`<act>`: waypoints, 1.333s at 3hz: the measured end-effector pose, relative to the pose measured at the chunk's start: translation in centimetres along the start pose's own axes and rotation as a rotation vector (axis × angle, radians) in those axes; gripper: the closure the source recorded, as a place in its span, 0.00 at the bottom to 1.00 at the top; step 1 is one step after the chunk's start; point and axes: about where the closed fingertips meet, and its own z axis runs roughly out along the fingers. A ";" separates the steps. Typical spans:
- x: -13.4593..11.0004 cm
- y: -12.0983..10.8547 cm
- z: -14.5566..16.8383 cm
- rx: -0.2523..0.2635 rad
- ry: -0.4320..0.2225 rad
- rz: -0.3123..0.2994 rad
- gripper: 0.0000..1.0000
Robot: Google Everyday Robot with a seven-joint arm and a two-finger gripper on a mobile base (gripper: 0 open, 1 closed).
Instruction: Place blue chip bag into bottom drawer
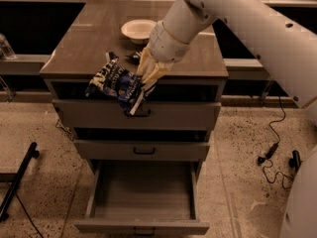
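Note:
My gripper point(143, 81) is shut on the blue chip bag point(116, 86), a crumpled dark-blue foil bag with white lettering. It holds the bag in the air in front of the cabinet's front edge, level with the top drawer. The bottom drawer point(143, 227) is pulled out below and its inside shows nothing in it. The bag hangs short of the drawer's opening, toward its left half.
A white bowl point(138, 29) stands on the cabinet top point(89, 38), with a small dark object point(132, 56) beside my wrist. The two upper drawers point(143, 150) are slightly open. A black stand leg point(20, 177) lies left, and cables point(270, 152) lie right.

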 end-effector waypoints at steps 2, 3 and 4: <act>3.8 7.0 3.2 -0.136 0.273 -0.266 1.00; 4.4 8.2 4.5 -0.178 0.299 -0.273 1.00; 5.7 8.8 5.6 -0.217 0.381 -0.268 1.00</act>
